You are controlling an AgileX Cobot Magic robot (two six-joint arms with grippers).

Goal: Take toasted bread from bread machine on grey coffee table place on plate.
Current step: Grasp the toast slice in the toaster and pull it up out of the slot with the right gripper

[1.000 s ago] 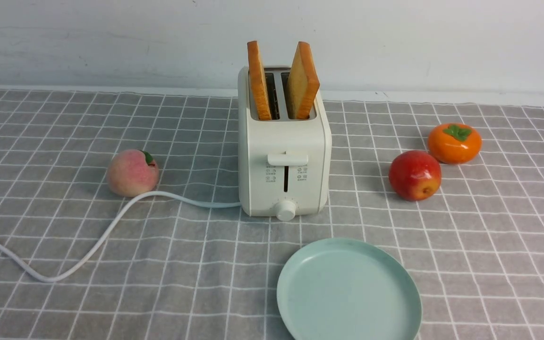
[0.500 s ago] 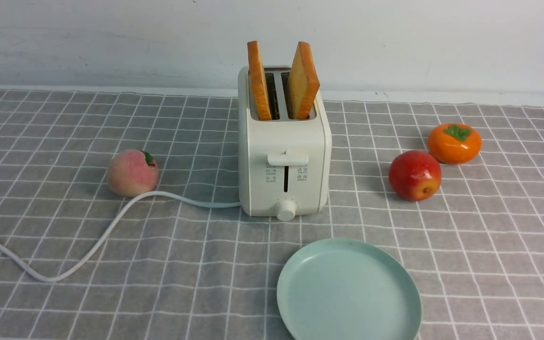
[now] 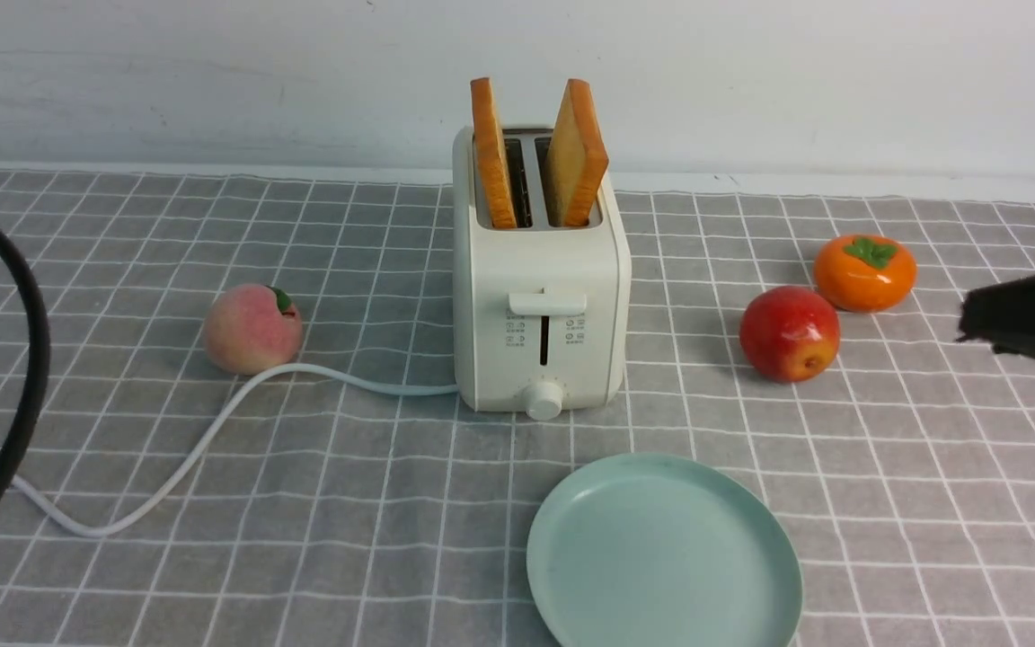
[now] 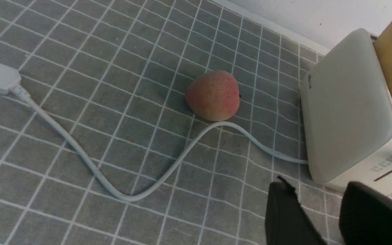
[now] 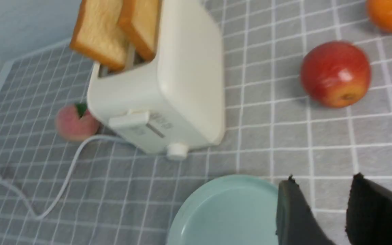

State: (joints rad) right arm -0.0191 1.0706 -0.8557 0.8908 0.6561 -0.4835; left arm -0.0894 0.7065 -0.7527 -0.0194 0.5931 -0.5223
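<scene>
Worktop (image 3: 122, 557): grey cloth with white lines, fills most of the frame.
Bread machine (image 3: 540, 305): white, stands in the middle of the frame.
Plate (image 3: 661, 557): green, bottom middle, just in front of the bread machine.
Toasted bread (image 3: 576, 153): two slices stick up from the slots, top middle. The right one leans.
Right gripper (image 5: 323, 183): at the right edge, jaws apart, holding nothing.
Left gripper (image 4: 315, 190): jaws apart, holding nothing.
Apple (image 3: 789, 332): red, right of the bread machine.
Peach (image 3: 252, 328): pink, on the left, just beside the white cord (image 3: 212, 431).

left tool (image 4: 318, 190): matte black, wedge-shaped | right tool (image 5: 323, 183): matte black | cable (image 3: 32, 341): thick, black
</scene>
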